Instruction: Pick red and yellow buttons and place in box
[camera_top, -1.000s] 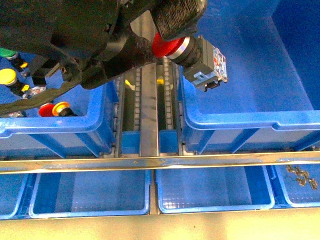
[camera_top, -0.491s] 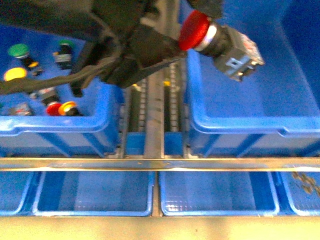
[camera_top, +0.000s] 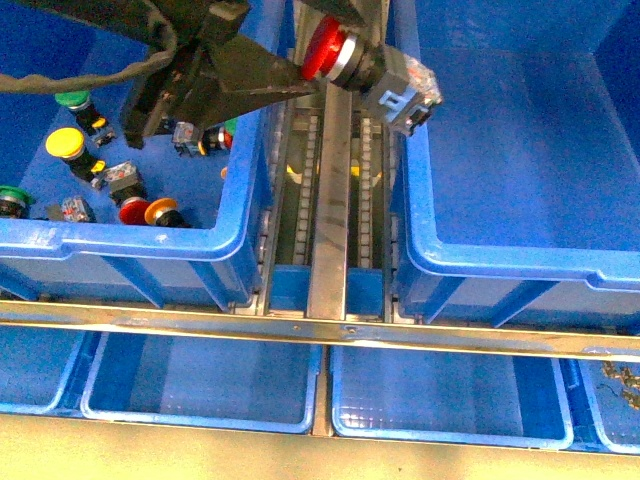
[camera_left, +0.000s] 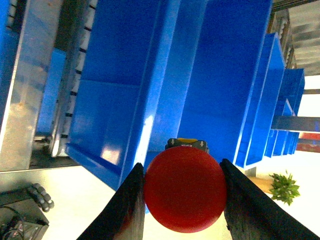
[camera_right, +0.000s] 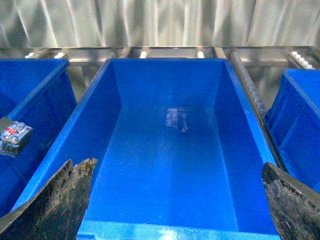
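My left gripper (camera_left: 183, 200) is shut on the red button (camera_left: 185, 194), with one dark finger on each side of its round cap. In the front view the red button (camera_top: 326, 47) hangs high, above the metal rails. Its grey contact block (camera_top: 405, 88) is over the left wall of the box (camera_top: 500, 268). A yellow button (camera_top: 65, 142) lies in the left bin (camera_top: 120, 245). My right gripper (camera_right: 175, 169) is open over the box (camera_right: 170, 150), with nothing between its fingers. The box floor looks bare.
The left bin also holds green-capped buttons (camera_top: 72, 99), another red-capped one (camera_top: 133, 210) and an orange-capped one (camera_top: 163, 212). A metal roller rail (camera_top: 330, 200) runs between the bins. Shallow blue trays (camera_top: 200, 385) line the front, in front of a metal bar (camera_top: 320, 330).
The left arm with the red button has risen towards the top of the front view, still near the box's left wall. The whole view has shifted, showing more of the left bin.
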